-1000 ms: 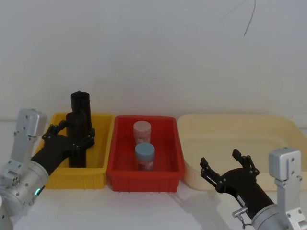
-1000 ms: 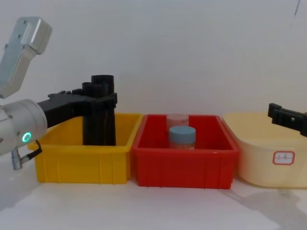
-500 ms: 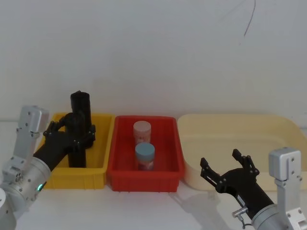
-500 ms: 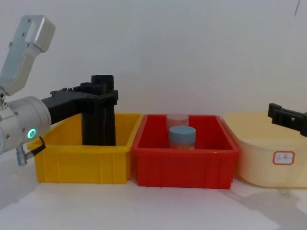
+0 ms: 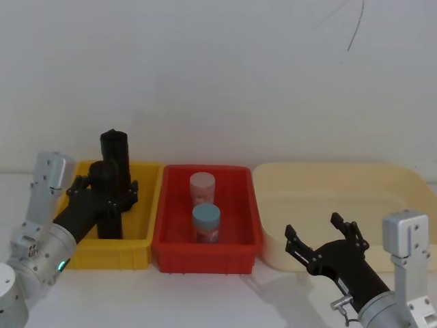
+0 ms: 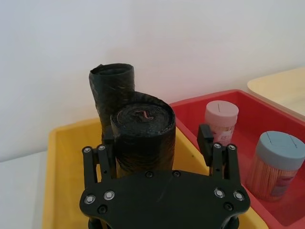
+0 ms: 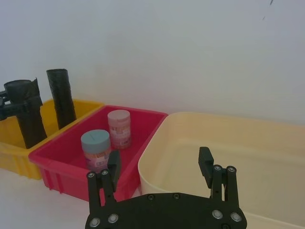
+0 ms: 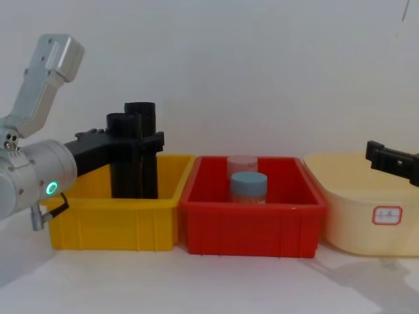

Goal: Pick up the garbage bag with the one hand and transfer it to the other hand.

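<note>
- Black left gripper (image 5: 104, 193), on the silver arm with the green ring light, reaching into the yellow bin (image 5: 102, 254) from its left side. Fingers (image 6: 98, 160) spread to either side of the garbage bag, one close against it, the other with a sliver of yellow showing between pad and roll in the left wrist view. Around the roll, then, and judged not yet clamped.
- Garbage bag (image 5: 109, 222) standing upright inside the yellow bin, near its middle. Long axis vertical, crossing the gripper's reach squarely. Sits right between the fingers, top poking up above them.
- Second black roll (image 5: 115, 145), also upright, just behind the garbage bag toward the yellow bin's back wall. Near enough to rub during a lift; cannot tell whether touching.
- Red bin (image 5: 205, 260) set against the yellow bin's right side, holding a pink-lidded jar (image 5: 202, 186) and a blue-lidded jar (image 5: 206, 220).
- Right gripper (image 5: 321, 236) well to the right of the yellow bin, beyond the red bin and in front of a cream tub (image 5: 273, 253). Fingers splayed wide, holding nothing. Far from the roll, so left arm plainly the nearer one.
- Probable next need: closing on the roll, then lifting straight up along its axis to clear the yellow bin's wall before any carry to the right.
</note>
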### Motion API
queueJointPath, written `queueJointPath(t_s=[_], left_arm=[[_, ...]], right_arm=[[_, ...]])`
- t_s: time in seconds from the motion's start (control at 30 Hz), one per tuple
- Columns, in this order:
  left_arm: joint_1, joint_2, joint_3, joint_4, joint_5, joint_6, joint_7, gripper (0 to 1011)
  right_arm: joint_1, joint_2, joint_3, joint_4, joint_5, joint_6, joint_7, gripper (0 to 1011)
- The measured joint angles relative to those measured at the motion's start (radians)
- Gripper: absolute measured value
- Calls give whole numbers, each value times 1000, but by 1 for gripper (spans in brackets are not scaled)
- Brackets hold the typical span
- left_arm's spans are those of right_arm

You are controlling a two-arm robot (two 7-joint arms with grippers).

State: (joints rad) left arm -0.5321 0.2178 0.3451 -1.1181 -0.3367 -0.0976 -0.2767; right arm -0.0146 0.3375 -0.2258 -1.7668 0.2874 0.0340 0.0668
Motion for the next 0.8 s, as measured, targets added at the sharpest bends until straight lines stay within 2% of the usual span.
queueJointPath(t_s=[0.13,0.37,0.4,0.53,0.8], left_arm=[[-9,-5,1,17,-1,-5,-14,953],[-27,-17,0,45,-10,-20,-56,750],[-29,-19,0,47,-12,-23,-62,750],[-30,-20,-2,47,-14,-29,-76,613],[-24,-20,-10,26,-16,-37,-93,566]], right_arm=[[0,0,0,0,0,0,0,999],[0,0,0,0,0,0,0,999],[0,0,0,0,0,0,0,1000],[0,0,0,0,0,0,0,1000],[0,0,0,0,0,0,0,999]])
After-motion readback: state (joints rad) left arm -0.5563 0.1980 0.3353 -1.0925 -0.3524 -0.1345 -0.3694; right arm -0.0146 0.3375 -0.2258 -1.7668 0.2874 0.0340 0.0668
